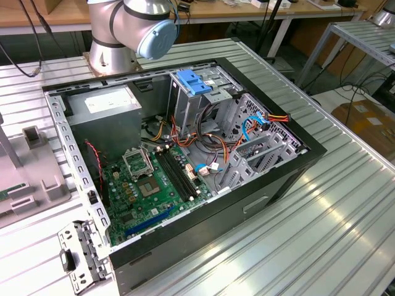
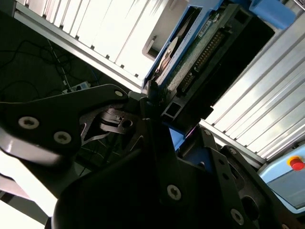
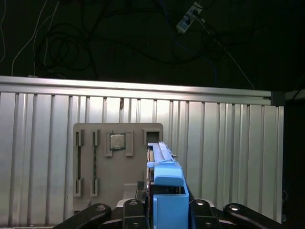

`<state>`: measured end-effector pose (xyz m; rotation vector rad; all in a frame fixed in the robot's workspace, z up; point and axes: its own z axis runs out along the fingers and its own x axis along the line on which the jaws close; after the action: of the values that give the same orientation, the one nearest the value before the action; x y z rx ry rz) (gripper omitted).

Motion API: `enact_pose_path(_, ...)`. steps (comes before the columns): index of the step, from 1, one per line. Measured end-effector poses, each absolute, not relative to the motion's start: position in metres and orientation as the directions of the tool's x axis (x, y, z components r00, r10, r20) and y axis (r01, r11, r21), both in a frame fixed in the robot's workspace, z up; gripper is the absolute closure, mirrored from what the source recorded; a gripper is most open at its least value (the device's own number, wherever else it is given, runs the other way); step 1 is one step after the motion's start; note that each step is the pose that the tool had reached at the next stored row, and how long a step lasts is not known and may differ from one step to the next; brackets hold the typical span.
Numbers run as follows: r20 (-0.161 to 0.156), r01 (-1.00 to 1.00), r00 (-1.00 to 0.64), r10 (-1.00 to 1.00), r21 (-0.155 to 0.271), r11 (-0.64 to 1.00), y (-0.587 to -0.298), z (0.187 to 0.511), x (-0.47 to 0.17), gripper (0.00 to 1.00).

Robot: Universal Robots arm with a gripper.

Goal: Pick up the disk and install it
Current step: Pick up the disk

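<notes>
First wrist view — disk (image 3: 166, 186) between fingers (image 3: 134, 211)

Case (image 1: 203, 237) open on top. Cables (image 1: 210, 145) crowd the floor beside drive cage (image 1: 185, 111); blue bracket (image 1: 193, 82) caps it. Gripper (image 3: 166, 206), clamped on the disk (image 3: 164, 176), has fixture tray (image 3: 86, 138) near.

Open computer case (image 1: 265, 197); blue bracket (image 1: 192, 82) atop.

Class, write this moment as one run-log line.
gripper: shut on disk | disk: held edge-on, blue rail showing | computer case: open, disk not yet installed
</notes>
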<state>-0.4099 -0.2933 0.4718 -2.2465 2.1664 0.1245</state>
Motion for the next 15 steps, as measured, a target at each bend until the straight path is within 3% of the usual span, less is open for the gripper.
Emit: enact_pose_path(15, -0.07, -0.998, 0.035, -0.997, 0.042, -0.038, -0.2951, 0.4718, -0.4024, 0.63)
